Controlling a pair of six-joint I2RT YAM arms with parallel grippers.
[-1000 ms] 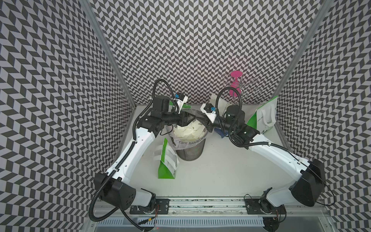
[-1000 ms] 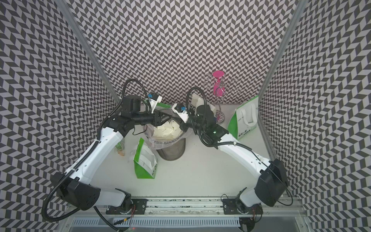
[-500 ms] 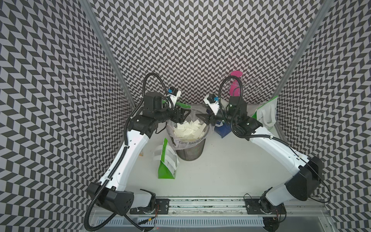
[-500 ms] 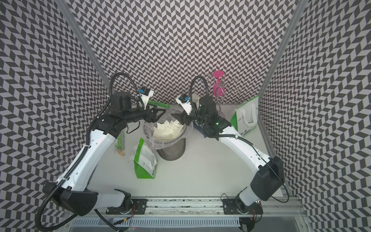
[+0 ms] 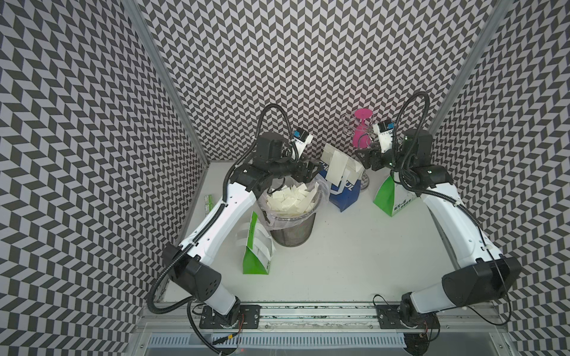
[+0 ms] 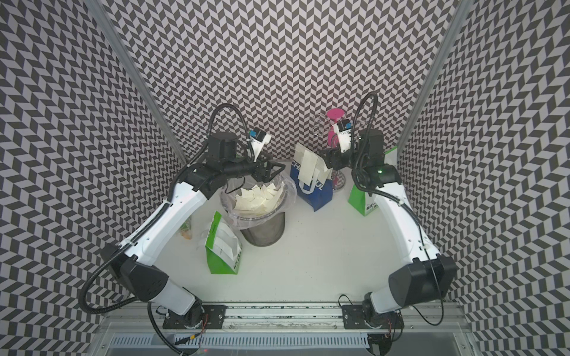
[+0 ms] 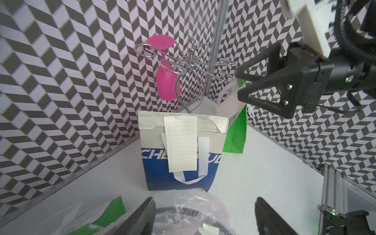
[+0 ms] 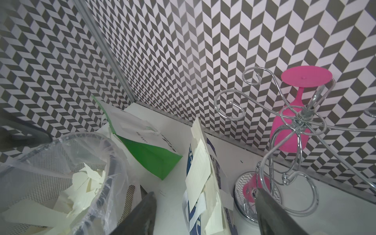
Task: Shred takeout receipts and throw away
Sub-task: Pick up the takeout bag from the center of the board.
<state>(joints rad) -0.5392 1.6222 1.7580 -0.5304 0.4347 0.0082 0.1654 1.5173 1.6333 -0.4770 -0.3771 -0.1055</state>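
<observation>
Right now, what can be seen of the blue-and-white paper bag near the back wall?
The blue-and-white bag is paper, pale on its upper half and blue below with white lettering partly covered. Its top is folded over, with a torn flap at one corner. A white strap handle hangs down the front, and a lined receipt hangs over it from the top edge. It stands on the table, between the wastebasket and the wire rack.
</observation>
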